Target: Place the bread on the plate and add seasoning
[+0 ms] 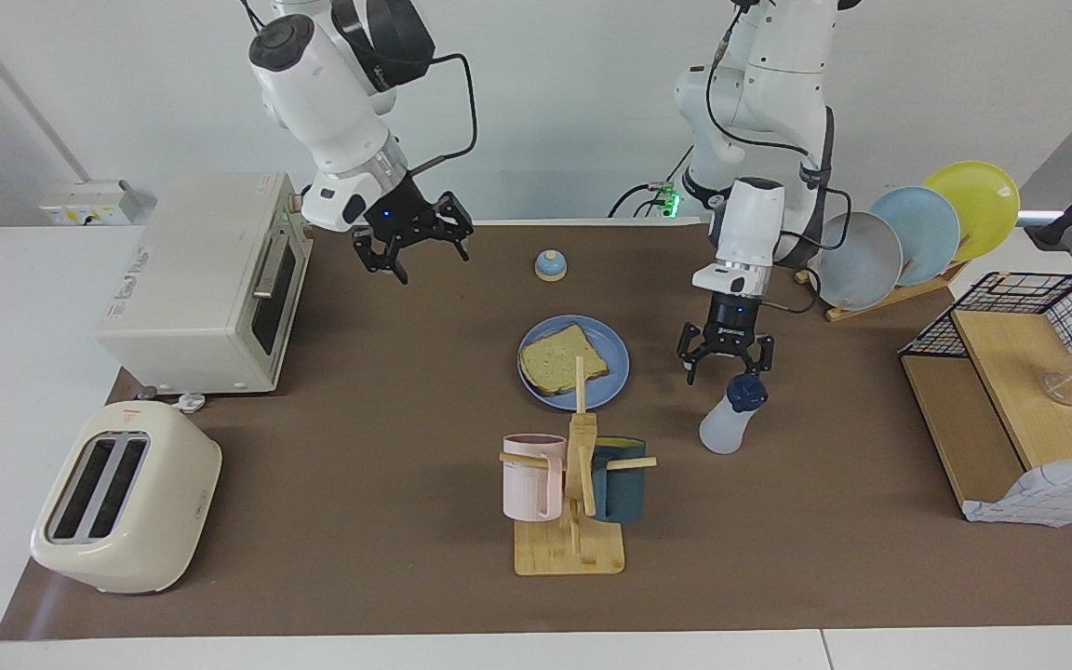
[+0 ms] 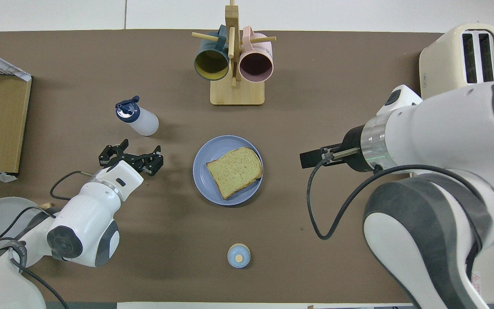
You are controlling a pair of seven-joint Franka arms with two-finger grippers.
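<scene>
Now we are drawing the wide-open left claw (image 1: 728, 359) back from the seasoning (image 1: 729, 421) beside the plate (image 1: 613, 382), bread (image 1: 562, 358) already plated; right claw (image 1: 412, 244) waiting wide.

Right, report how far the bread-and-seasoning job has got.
Done: the bread lies on the plate. In hand: nothing; the seasoning stands on the table, the left gripper beside it, jaws open. The right gripper hangs open. Left: whether seasoning went on cannot be told.
</scene>
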